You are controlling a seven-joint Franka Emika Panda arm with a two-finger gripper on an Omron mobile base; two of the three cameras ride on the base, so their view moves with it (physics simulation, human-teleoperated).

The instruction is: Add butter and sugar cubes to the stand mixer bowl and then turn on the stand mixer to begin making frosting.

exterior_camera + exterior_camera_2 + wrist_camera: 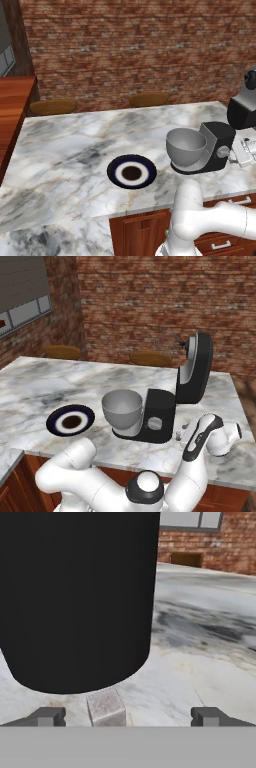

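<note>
- The gripper [128, 717] has its jaws spread wide apart, nothing between them but bare marble; the two dark tips sit low over the counter [65, 145].
- Just ahead of the tips, a bit nearer one finger than the other, lies a small pale sugar cube [105, 707], resting on the stone right at the foot of the mixer's black body.
- That black bulk is the stand mixer [161, 415], head tilted back and up, small silver knob on its side.
- The stand mixer bowl [122, 408] sits in its cradle on the far side of the base from the hand; from here it looks empty.
- Further along the marble, well apart from the mixer, is a dark-blue-rimmed plate [131, 171] with a white ring.
- I can't make out any butter from where I stand.
- My reading: this is the reach for a sugar cube, the first part of loading the bowl.
- Next it needs to centre the cube between the tips, drop a touch lower, and close without scraping the mixer's side, then lift clear and carry it round over the bowl.
</note>
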